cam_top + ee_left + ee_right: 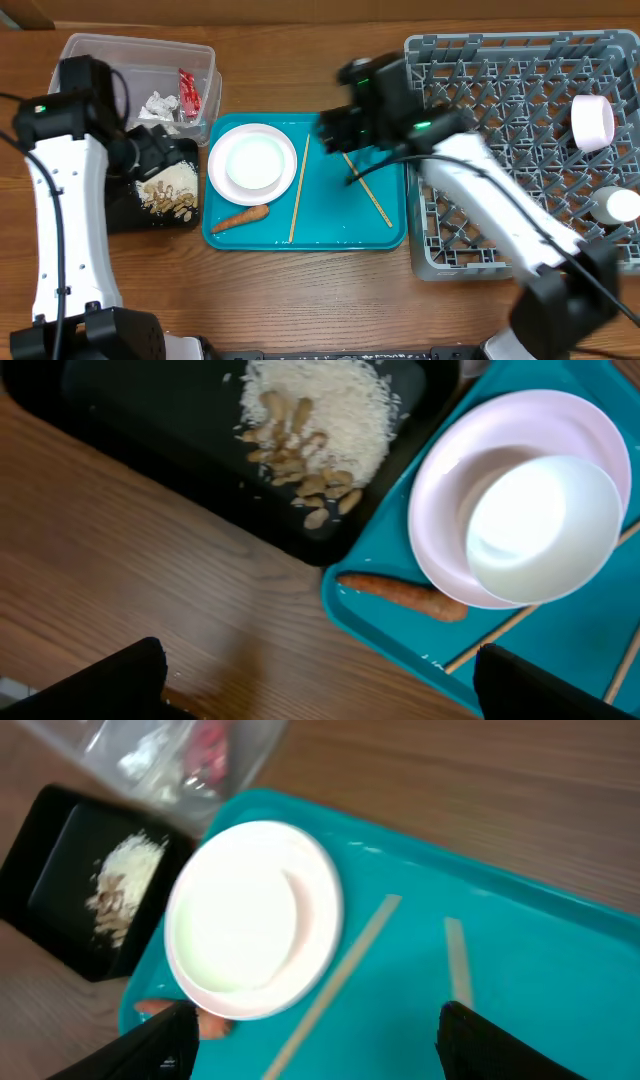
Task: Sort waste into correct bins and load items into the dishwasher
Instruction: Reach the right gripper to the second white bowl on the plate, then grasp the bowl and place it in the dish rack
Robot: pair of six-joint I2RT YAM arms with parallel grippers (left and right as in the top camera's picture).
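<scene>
A large white bowl (253, 162) sits on the teal tray (330, 232), with an orange carrot (240, 218) in front of it and two wooden chopsticks (298, 190) lying apart to its right. The black tray (120, 205) holds rice and brown scraps (168, 190). The clear tub (100, 55) holds the red wrapper (188, 92) and white tissues (160, 104). The grey dish rack (500, 130) holds a smaller pale pink bowl (592, 122) and a small white cup (620, 205). My left gripper (320, 695) is open and empty beside the black tray. My right gripper (330, 1050) is open and empty above the teal tray.
The left wrist view shows the bowl (520, 500), the carrot (400, 592) and the rice (310, 420) past bare wooden table. The right wrist view shows the bowl (255, 925), both chopsticks (340, 970) and the black tray (60, 850).
</scene>
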